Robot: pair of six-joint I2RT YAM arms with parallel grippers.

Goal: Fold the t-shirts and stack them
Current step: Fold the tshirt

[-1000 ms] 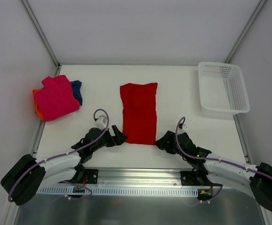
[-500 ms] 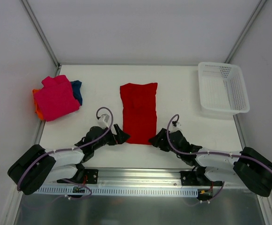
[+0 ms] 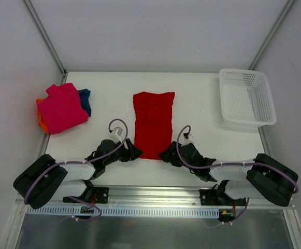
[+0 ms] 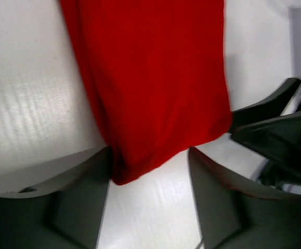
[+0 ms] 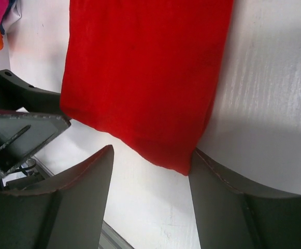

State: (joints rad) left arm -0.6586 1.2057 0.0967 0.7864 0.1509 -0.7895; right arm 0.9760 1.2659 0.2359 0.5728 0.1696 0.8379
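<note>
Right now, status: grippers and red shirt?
Left gripper open at near left corner of red t-shirt. Right gripper open at near right corner. Shirt flat, ungripped. Basket far right.

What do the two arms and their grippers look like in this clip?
The left arm and right arm: pale grey links between bulky black joint housings, a lilac cable looping along each. The left gripper and right gripper are black, with broad, tapering dark fingers.
</note>
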